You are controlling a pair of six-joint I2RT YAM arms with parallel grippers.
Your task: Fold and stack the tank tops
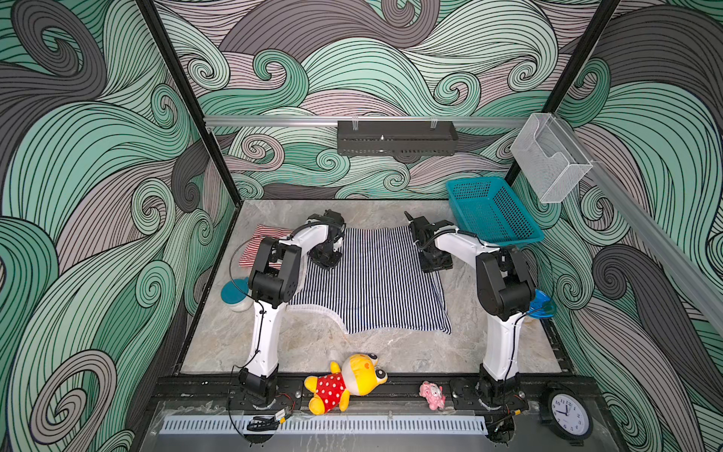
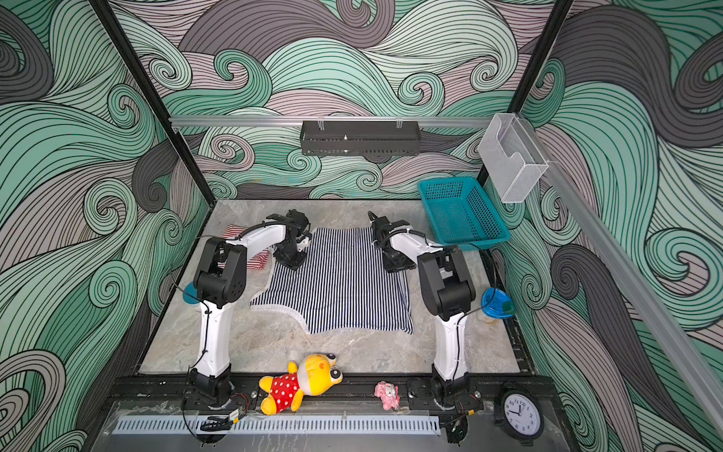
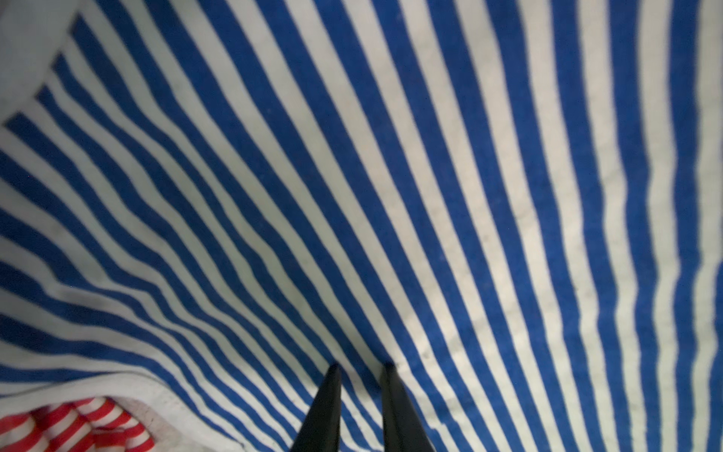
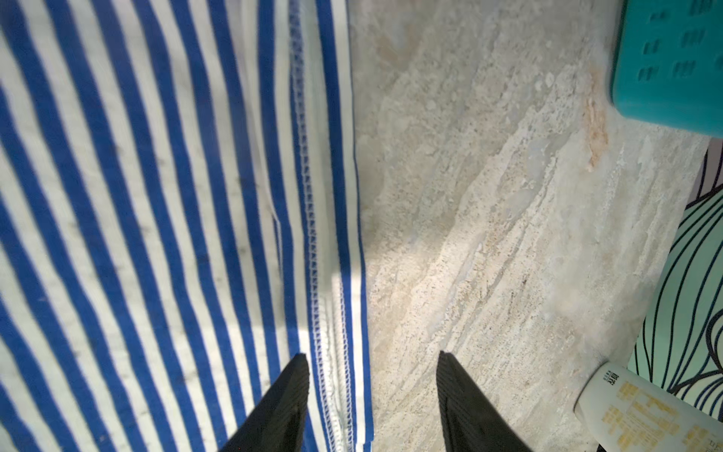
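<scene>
The navy-and-white tank top point(image 1: 375, 281) point(image 2: 336, 281) lies spread flat mid-table in both top views. The red-and-white tank top point(image 1: 261, 235) point(image 3: 78, 422) lies folded at the back left, partly hidden by the left arm and the navy top's trimmed edge. My left gripper point(image 1: 324, 260) point(image 3: 360, 368) points down on the navy top's left part, open by a narrow gap, striped cloth lying flat between its fingertips. My right gripper point(image 1: 434, 266) point(image 4: 371, 354) stands open over the right hem: one finger point(image 4: 289, 391) over cloth, the other over bare table, holding nothing.
A teal basket point(image 1: 493, 211) sits at the back right, close to the right arm. A teal-lidded jar point(image 1: 234, 293) stands at the left edge, a blue-lidded container point(image 1: 542, 305) at the right. A plush toy point(image 1: 344, 383), pink toy point(image 1: 432, 395) and clock point(image 1: 569, 415) line the front rail.
</scene>
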